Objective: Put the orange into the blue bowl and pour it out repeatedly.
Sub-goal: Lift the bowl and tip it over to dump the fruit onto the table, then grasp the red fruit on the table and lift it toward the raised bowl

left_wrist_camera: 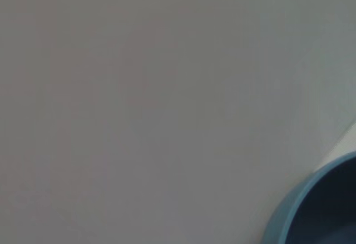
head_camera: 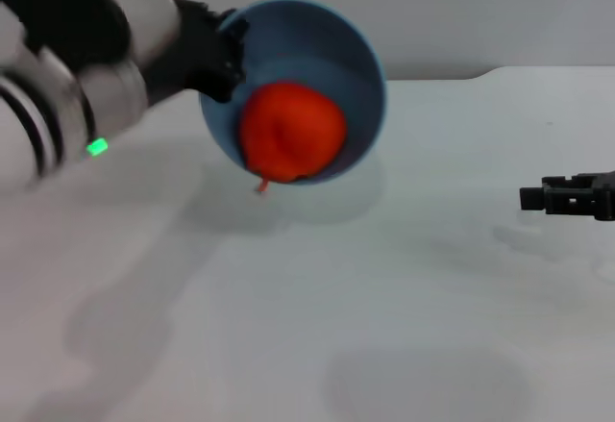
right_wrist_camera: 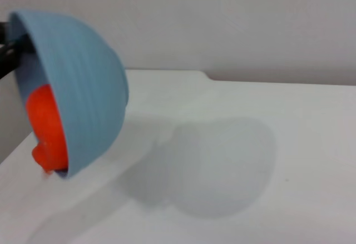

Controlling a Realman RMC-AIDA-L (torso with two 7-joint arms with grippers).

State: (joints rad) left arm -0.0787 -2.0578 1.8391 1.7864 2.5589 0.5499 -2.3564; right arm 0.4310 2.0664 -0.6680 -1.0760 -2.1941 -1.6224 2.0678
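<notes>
The round, smooth light-blue bowl (head_camera: pixel 293 90) is held off the white bench (head_camera: pixel 317 316) by the left gripper (head_camera: pixel 223 52), whose black jaws are clamped on the bowl's rim at its upper left side as seen in the head view. The bowl is tipped steeply, almost on its side, with its opening facing the near edge of the bench and its lower rim well above the surface, toward the far left part of the bench. The reddish-orange, slightly lumpy fruit (head_camera: pixel 291 132) lies inside the bowl against the lower wall, right at the lip; its small stem nub pokes out past the lower rim. In the right wrist view the bowl (right_wrist_camera: pixel 78 88) is seen from the side, and the fruit (right_wrist_camera: pixel 49 126) is partly out over the lower rim but still in contact with the bowl. In the left wrist view only an arc of the bowl's rim (left_wrist_camera: pixel 295 205) shows in one corner. The right gripper (head_camera: pixel 567 196) is parked low near the right edge of the bench, well apart from the bowl; whether its jaws are open or closed cannot be told.
</notes>
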